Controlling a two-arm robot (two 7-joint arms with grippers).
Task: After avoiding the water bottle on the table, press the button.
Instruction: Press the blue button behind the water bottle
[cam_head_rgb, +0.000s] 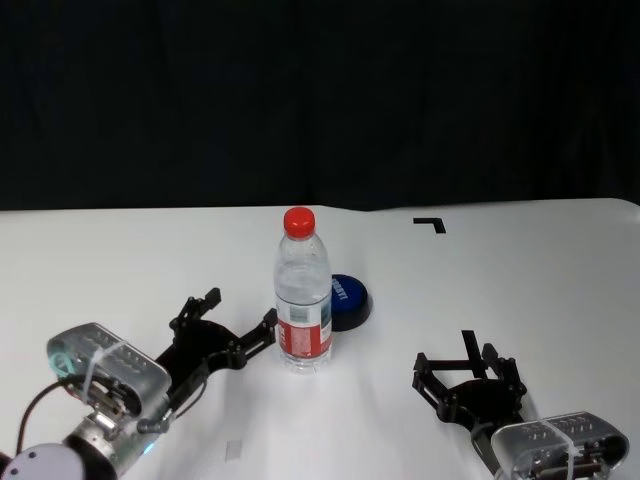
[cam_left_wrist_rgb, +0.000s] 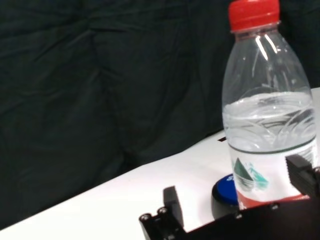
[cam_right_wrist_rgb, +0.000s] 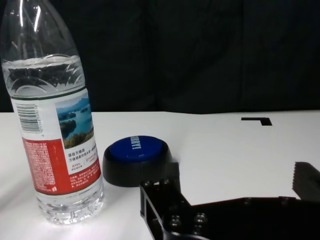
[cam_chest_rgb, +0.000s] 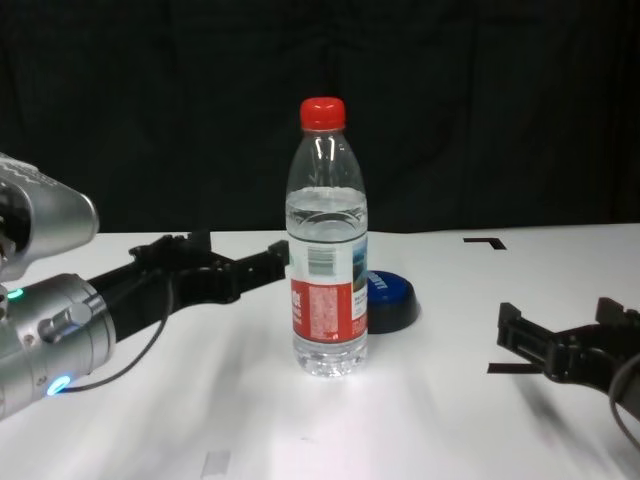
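**Left gripper reaching in beside the bottle, button sitting just behind it**

The water bottle (cam_head_rgb: 303, 290) is standing upright on the table (cam_head_rgb: 520, 280), red cap on and roughly two-thirds full, and it is serving as the landmark for everything else here. The button (cam_head_rgb: 348, 300) is lying just behind the bottle and a little to its right, so close that the bottle is hiding part of its dome in the head view (from the right wrist view a sliver of bare table is showing between the two, so they are not touching).

The left gripper (cam_head_rgb: 240, 320) is stretching low over the table toward the bottle from its left side. Its fingers are spread apart and holding nothing; the nearer fingertip is sitting right by the bottle's label, though whether it is making contact cannot be told.

The right gripper (cam_head_rgb: 468, 372) is hovering low, well to the right of the bottle and nearer the robot than the button. Its fingers are also parted and empty.

A black tape corner mark (cam_head_rgb: 431, 223) is lying far behind the bottle, off to its right.
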